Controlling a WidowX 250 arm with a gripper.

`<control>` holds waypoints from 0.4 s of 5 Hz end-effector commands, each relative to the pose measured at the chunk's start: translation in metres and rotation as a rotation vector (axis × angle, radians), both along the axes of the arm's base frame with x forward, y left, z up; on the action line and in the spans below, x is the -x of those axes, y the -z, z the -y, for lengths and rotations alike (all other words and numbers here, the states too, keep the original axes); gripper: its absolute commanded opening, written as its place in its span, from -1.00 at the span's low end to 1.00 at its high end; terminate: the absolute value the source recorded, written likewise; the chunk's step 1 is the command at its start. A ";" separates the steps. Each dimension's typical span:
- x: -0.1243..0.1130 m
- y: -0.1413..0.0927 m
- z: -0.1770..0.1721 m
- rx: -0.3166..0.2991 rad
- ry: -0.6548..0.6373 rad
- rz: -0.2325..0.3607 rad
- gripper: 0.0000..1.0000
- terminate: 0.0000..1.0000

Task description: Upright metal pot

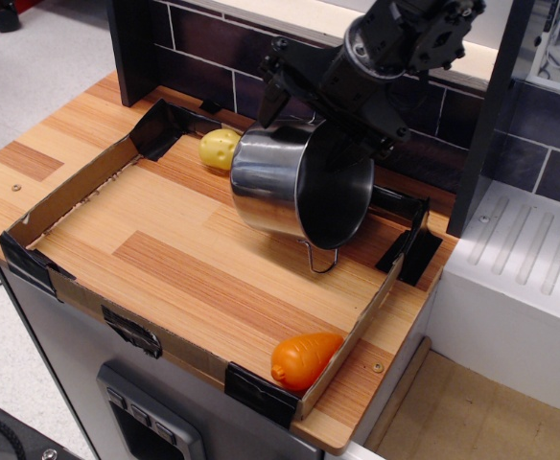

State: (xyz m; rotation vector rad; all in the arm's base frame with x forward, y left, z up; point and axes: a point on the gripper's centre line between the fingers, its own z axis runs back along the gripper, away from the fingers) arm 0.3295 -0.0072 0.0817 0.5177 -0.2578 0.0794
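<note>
The metal pot [299, 187] lies tipped sideways on the table [194, 259], a yellow toy [219, 148] just behind it (orange one [304, 358] well apart). The fingers [311, 113] hang above its rim; I cannot tell their spread.

A shiny silver cylindrical steel pot [294, 187] mirrors the striped light-and-dark brown wooden tabletop [194, 259]. At its 10 o'clock, a pale yellow toy vegetable [218, 148]; at 6 o'clock, an orange one [304, 358]. The black robot gripper [320, 103] fronts dark purple-brown wall tiles [213, 38] with pale grout.
</note>
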 end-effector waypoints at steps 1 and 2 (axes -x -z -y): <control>-0.009 -0.015 0.006 0.052 0.016 0.045 -1.00 -1.00; -0.004 -0.019 0.004 0.113 0.008 0.022 -1.00 -1.00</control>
